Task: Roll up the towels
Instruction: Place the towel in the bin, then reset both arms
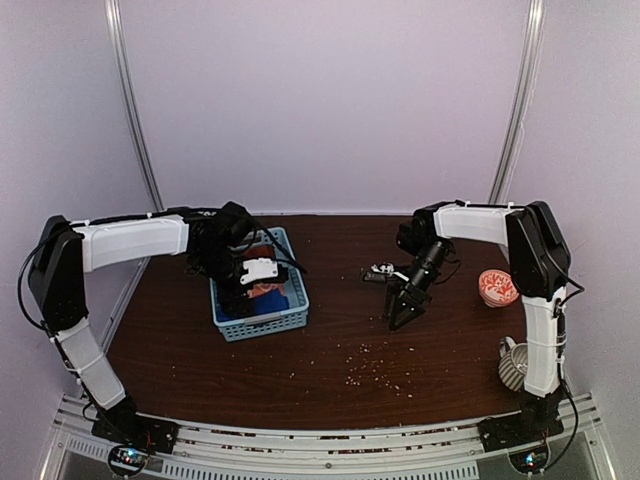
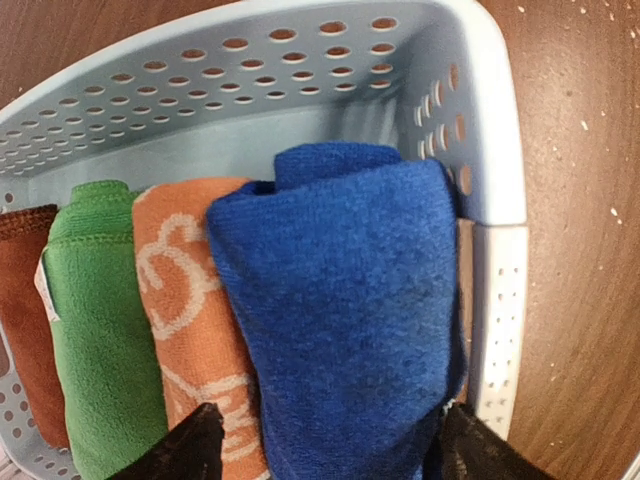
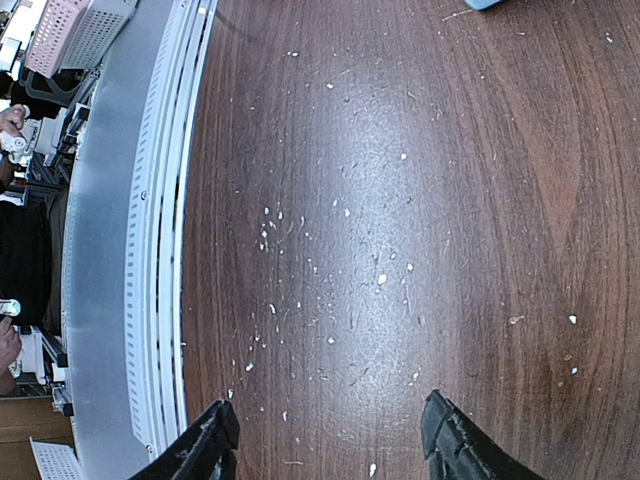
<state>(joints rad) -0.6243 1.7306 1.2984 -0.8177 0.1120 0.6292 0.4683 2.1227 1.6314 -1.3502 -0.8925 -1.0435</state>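
Only the left wrist view reveals four rolled towels (image 2: 340,300) in the basket (image 2: 250,60); all jaws spread.

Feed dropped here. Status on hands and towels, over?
Left hand open, straddling blue towel in basket. Right hand open, empty, over table. Nothing in the way.

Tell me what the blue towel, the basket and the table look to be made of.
Blue towel: soft cloth, probably microfibre or terry; the surface is a fuzzy, matte nap.
Basket: light blue plastic, it seems; smooth moulded walls with rows of oval holes and a slight sheen.
Table: wood or wood-look laminate, cannot tell which; dark brown grain with a glossy reflection.
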